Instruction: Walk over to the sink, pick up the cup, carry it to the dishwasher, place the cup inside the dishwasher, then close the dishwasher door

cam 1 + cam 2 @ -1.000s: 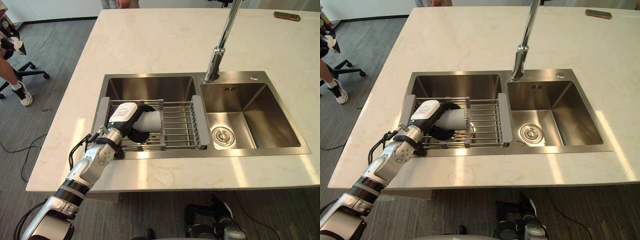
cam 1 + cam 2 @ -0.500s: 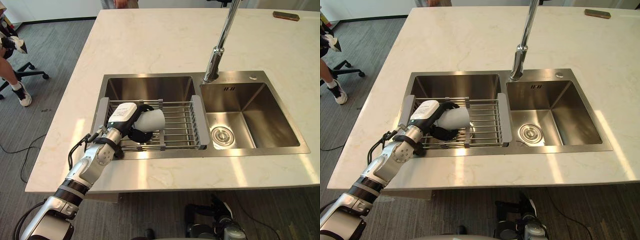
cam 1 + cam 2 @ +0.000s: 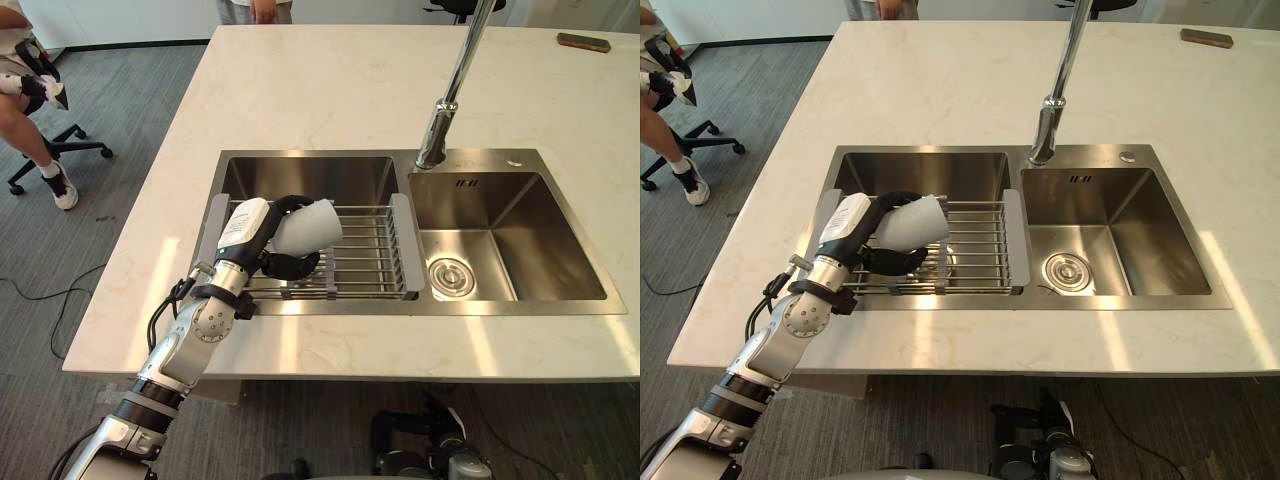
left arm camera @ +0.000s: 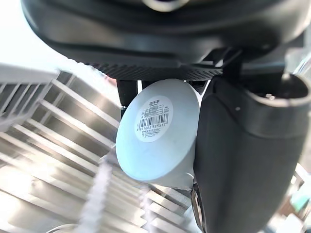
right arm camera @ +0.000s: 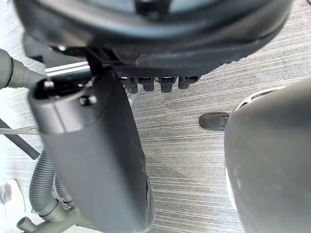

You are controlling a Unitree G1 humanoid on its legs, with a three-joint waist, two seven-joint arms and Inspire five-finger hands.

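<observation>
A white cup (image 3: 308, 224) hangs tilted just above the wire rack (image 3: 365, 262) that spans the sink's left basin. My left hand (image 3: 250, 228) is shut on it, fingers curled round its side. In the left wrist view the cup's labelled base (image 4: 158, 131) faces the camera, pressed against my thumb (image 4: 243, 155), with the rack's bars behind it. My right hand (image 5: 97, 160) hangs idle low at my side over grey carpet, fingers relaxed and holding nothing.
The double steel sink (image 3: 520, 305) is set in a pale marble island, with a tall faucet (image 3: 445, 100) between the basins. A small dark object (image 3: 583, 41) lies at the far right. A seated person (image 3: 30, 100) is at the far left, another person (image 3: 255, 10) beyond the far edge.
My left hand has lifted the cup off the rack and tipped its mouth upward. The whole picture has also shifted a little.
</observation>
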